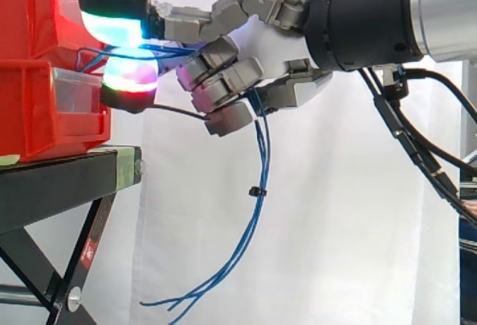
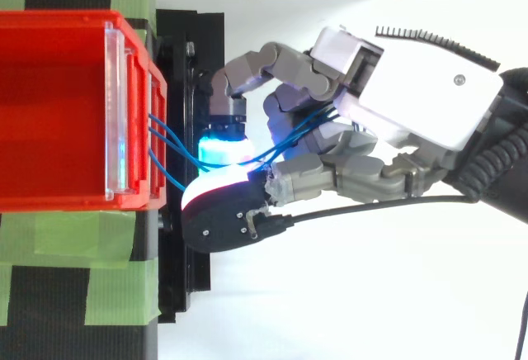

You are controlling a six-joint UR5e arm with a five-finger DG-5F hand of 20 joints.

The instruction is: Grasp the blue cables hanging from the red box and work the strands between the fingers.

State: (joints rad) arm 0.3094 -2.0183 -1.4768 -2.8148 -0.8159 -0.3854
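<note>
The robot hand (image 1: 261, 48) hovers just off the edge of the black stand (image 1: 59, 180), fingers (image 1: 223, 79) curled round the blue cables (image 1: 257, 191), which run out of the red box (image 2: 49, 112) and dangle loose below the palm.

In front of me stands a black stand (image 1: 59, 183), green tape (image 2: 82, 240) across its top surface, and a white curtain (image 1: 335, 228) behind.
</note>
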